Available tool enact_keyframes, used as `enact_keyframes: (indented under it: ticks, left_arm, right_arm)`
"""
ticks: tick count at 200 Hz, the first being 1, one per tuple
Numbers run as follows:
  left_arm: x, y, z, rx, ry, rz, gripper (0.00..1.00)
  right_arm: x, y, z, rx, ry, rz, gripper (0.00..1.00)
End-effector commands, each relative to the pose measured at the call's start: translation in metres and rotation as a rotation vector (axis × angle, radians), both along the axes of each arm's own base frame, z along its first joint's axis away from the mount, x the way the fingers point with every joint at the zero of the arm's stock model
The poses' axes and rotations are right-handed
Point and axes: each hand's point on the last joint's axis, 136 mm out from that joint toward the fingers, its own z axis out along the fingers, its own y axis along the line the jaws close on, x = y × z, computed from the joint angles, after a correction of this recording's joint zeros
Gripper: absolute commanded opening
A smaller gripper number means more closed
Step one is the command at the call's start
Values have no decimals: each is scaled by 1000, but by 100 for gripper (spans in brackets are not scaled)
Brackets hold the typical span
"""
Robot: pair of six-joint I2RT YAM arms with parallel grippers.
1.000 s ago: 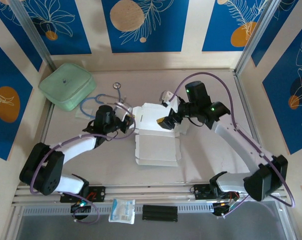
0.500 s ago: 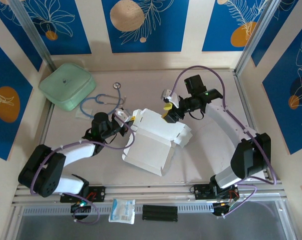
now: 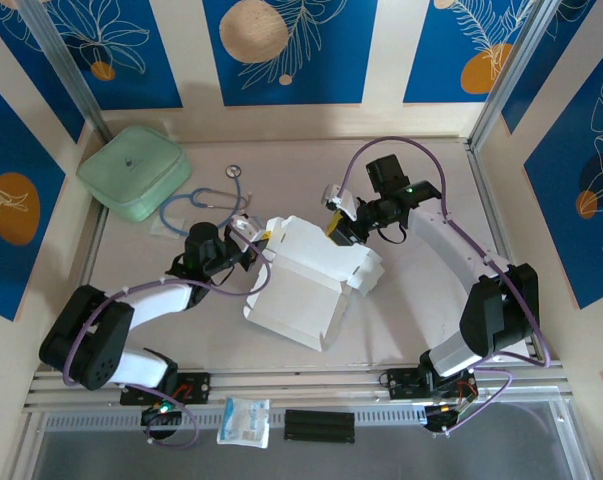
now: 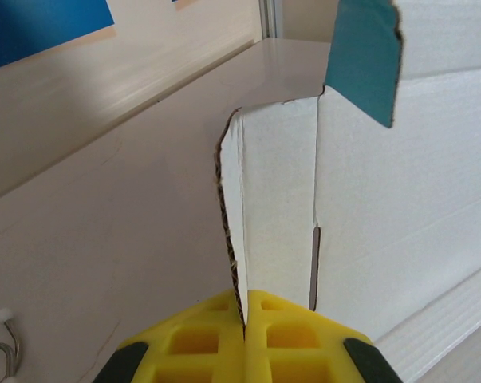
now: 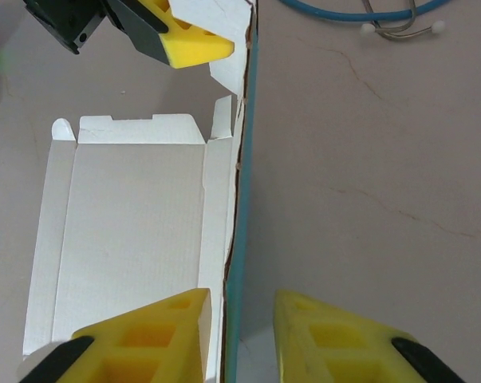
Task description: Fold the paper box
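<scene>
The box [image 3: 311,275] sits half-opened on the surface [image 3: 391,330] between the two end effectors, with its white inside facing up and one long wall raised on edge.

The left end effector [image 4: 245,307] is clamped on a thin corner flap of that wall. In its wrist view the yellow pads [image 4: 192,343] meet with the cardboard edge pinched between them. This grip probably anchors the box and keeps the wall standing while the other arm makes the fold.

The right end effector [image 5: 240,311] straddles the same wall from the opposite end. Its fingers [image 5: 156,327] are apart, one on the white side and one on the blue, each with a visible gap to the card, so it holds nothing yet. Ahead of it, along the wall's top edge, the left pad bites the far corner. Beside its white-side finger the base panel lies flat with its small tabs.

The left arm reaches forward and inward, staying low over the surface, with its wrist turned so the fingers point at the box's far-left corner. The right arm arcs higher from its base. Its forearm swings inward and its wrist pitches down, so it looks straight along the wall.

The likely next step is to close on the wall and tip it over its crease. The thin card could buckle, or the pinched flap could tear.
</scene>
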Motion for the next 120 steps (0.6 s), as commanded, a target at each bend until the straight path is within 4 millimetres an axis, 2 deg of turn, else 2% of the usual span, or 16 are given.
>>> enact_keyframes:
  ticks: [1,54,67,84,94,106,120]
  left_arm:
    - [3,-6,7,-2,-18,-18,0]
    - [5,-7,8,-9,-5,-15,0]
    - [5,-7,9,-11,-6,-14,0]
    - [5,-7,9,-13,-2,-16,0]
    - [5,-8,8,-13,2,-15,0]
    - [5,-8,7,-15,3,-14,0]
    - [6,-7,8,-16,3,-12,0]
  right_arm:
    - [-10,-2,-3,-16,24,5,21]
    - [-8,-3,-3,-57,4,10,6]
    - [-6,-5,-5,-80,-10,-1,8]
    - [-11,-4,-5,-78,-1,19,23]
    - [-14,-3,-6,-76,13,29,26]
    - [-16,-3,-8,-78,27,32,27]
    - [-16,-3,-10,-80,32,27,18]
